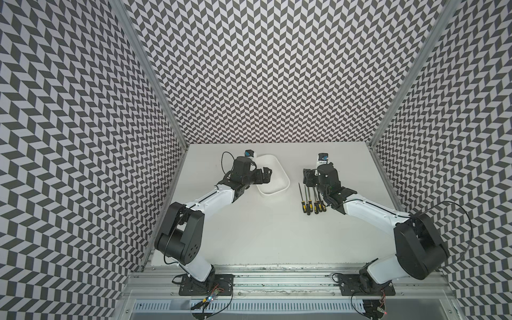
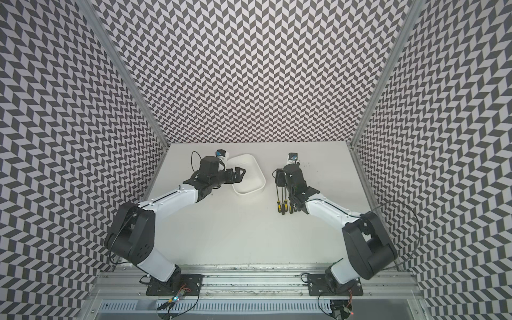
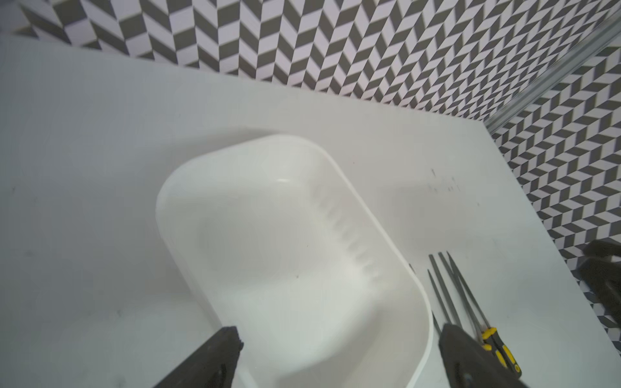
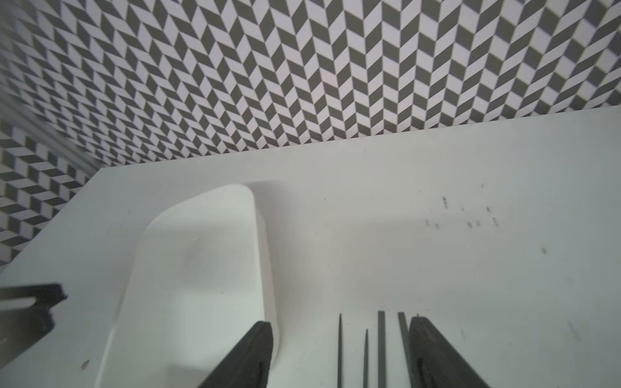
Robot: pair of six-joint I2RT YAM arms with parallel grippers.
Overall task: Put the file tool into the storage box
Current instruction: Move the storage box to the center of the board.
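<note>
My left end effector, released wide, hovers over the white storage box. My right end effector, fingers apart and grasping nothing, hovers well above the tips of the files, rowed on the worktop beside the box.

A white shallow rectangular plastic tray with rounded corners and a raised rim sits open side up on the surface, turned at a slant, nothing inside. Near its right side, not touching, several slim grey metal files with black-and-yellow handles lie flat in a close row, tips toward the far wall.
</note>
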